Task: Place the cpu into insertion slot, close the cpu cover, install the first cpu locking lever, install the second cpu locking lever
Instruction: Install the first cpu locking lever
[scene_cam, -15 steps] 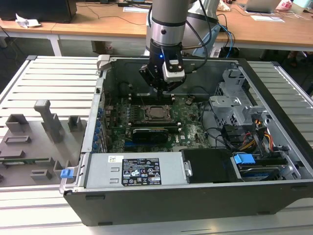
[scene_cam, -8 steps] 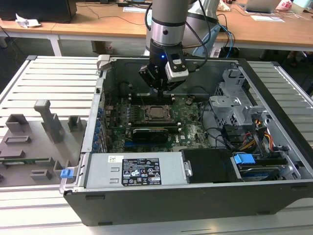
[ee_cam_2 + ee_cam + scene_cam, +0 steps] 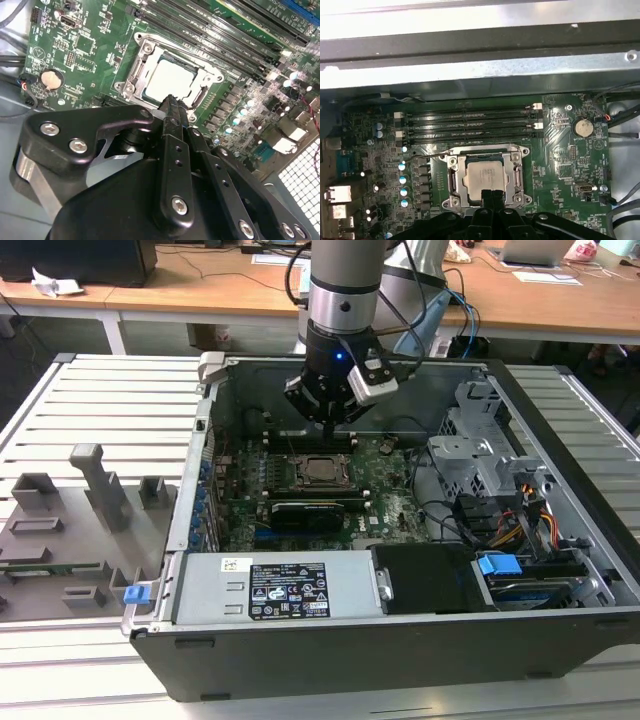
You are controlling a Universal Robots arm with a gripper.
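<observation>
the gripper (image 3: 327,423) hangs over the open computer case (image 3: 400,640), just above the far edge of the insertion slot (image 3: 321,470), and in both wrist views its jaws look pressed together with nothing between them, tips hovering at one edge of the socket. the cpu (image 3: 485,176) sits in the insertion slot, its dull silver top showing through the square window of the cpu cover (image 3: 456,177), which looks folded down flat around it. a thin wire lever (image 3: 422,158) runs out from the socket's corner toward the row of capacitors, and it seems not yet tucked under its catch, though that's hard to call from here. now the risks: those clenched tips are right at the frame edge, so a push that lands off the lever could skid onto the chip's top or scrape the green motherboard (image 3: 570,165) beside it. if the chip isn't fully seated, pressing the cover down could bend pins underneath. the memory slots (image 3: 470,125) lie just beyond the socket, close enough to clip on a wide sweep. and a lever that springs free could flick back against the jaws.
</observation>
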